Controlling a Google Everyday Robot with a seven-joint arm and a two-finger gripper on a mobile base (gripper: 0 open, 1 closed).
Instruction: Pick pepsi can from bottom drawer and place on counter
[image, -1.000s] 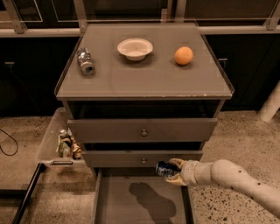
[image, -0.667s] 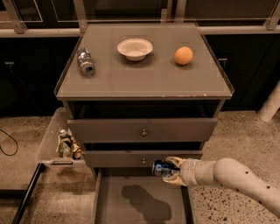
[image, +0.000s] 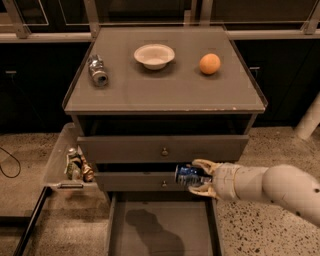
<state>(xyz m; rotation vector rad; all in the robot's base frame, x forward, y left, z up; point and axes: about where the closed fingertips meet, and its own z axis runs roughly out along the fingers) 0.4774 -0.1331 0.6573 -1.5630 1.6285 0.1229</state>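
Note:
The pepsi can, dark blue with a silvery end, lies sideways in my gripper. The gripper is shut on it and holds it in the air in front of the middle drawer, above the open bottom drawer. My white arm comes in from the lower right. The bottom drawer's flat floor shows only the arm's shadow. The counter is the grey-brown cabinet top above the drawers.
On the counter lie a silver-grey can at left, a white bowl at centre back and an orange at right. The top drawer is slightly pulled out. A side tray at left holds small items.
My gripper has moved up with the pepsi can in it. Nothing on the counter has moved.

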